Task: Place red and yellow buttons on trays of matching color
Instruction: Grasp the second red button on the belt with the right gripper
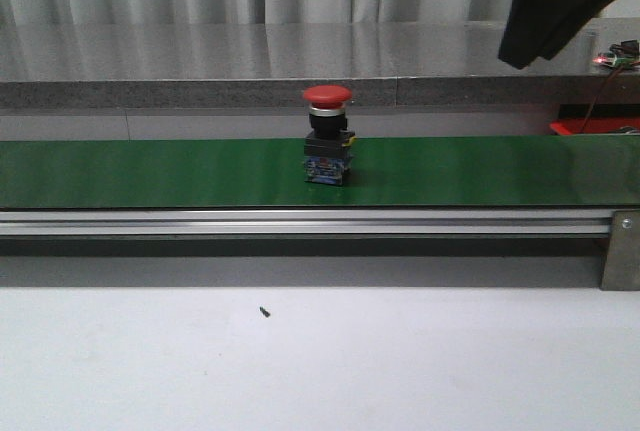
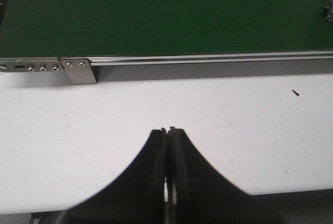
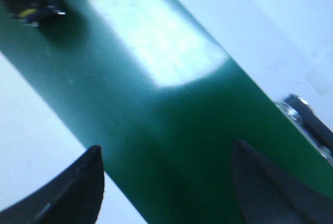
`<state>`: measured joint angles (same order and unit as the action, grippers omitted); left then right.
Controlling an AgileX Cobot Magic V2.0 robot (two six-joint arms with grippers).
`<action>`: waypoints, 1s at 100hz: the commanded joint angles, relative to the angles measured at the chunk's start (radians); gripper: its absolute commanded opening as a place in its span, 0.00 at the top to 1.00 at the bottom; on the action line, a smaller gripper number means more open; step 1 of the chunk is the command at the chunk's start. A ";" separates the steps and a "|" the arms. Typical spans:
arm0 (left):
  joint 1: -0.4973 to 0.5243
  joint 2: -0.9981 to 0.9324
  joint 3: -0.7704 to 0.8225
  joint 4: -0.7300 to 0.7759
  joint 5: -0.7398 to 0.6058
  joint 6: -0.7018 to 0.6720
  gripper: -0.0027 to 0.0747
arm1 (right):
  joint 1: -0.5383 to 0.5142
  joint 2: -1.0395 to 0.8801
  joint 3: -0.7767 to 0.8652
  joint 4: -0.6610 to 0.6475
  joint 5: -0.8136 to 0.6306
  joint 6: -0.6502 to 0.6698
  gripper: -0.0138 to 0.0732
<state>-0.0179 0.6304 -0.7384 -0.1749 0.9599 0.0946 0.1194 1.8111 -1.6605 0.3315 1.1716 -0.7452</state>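
Item 1, left gripper: two black curved fingers pressed together at the tips, holding nothing, seen in the left wrist view low in the frame over the plain white tabletop. It does not show in the front view.

Item 2, red mushroom-head push button on a black switch body with a blue contact block: stands upright at frame centre on the long green conveyor belt, well apart from both grippers. You should expect a rigid plastic-and-metal part, light, top-heavy by my judgement, with a smooth domed cap likely to slip. Take hold of the squarer black body below the silver collar, not the cap; a grip across its flat sides should keep it from tipping.

Item 3, right gripper: black fingers spread wide, nothing between them, hanging above the belt; in the front view it shows at upper right.

Item 4, red tray edge: a sliver at right, behind the belt. You will find no yellow button or yellow tray in view.
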 commanded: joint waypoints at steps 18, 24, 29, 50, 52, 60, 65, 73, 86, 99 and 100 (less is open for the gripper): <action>-0.010 -0.001 -0.024 -0.016 -0.053 0.001 0.99 | 0.126 -0.051 -0.021 0.071 -0.001 -0.047 0.26; -0.010 -0.001 -0.024 -0.016 -0.053 0.001 0.99 | 0.146 -0.042 -0.021 0.091 -0.018 -0.047 0.26; -0.010 -0.001 -0.024 -0.016 -0.053 0.001 0.99 | 0.165 -0.034 -0.021 0.093 -0.037 -0.047 0.26; -0.010 -0.001 -0.024 -0.016 -0.053 0.001 0.99 | 0.215 0.023 -0.023 0.093 -0.117 -0.047 0.26; -0.010 -0.001 -0.024 -0.016 -0.053 0.001 0.99 | 0.216 0.029 -0.023 0.093 -0.130 -0.047 0.26; -0.010 -0.001 -0.024 -0.016 -0.053 0.001 0.99 | 0.221 0.043 -0.023 0.095 -0.176 -0.047 0.26; -0.010 -0.001 -0.024 -0.016 -0.053 0.001 0.99 | 0.221 0.050 -0.023 0.100 -0.184 -0.047 0.26; -0.010 -0.001 -0.024 -0.016 -0.053 0.001 0.99 | 0.221 0.059 -0.023 0.102 -0.188 -0.047 0.26; -0.010 -0.001 -0.024 -0.016 -0.053 0.001 0.99 | 0.221 0.070 -0.023 0.102 -0.188 -0.047 0.43; -0.010 -0.001 -0.024 -0.016 -0.053 0.001 0.99 | 0.221 0.072 -0.023 0.102 -0.187 -0.046 0.64; -0.010 -0.001 -0.024 -0.016 -0.053 0.001 0.99 | 0.221 0.072 -0.024 0.102 -0.185 -0.046 0.64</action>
<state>-0.0179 0.6304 -0.7384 -0.1749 0.9599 0.0946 0.3387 1.9358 -1.6605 0.4014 1.0029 -0.7830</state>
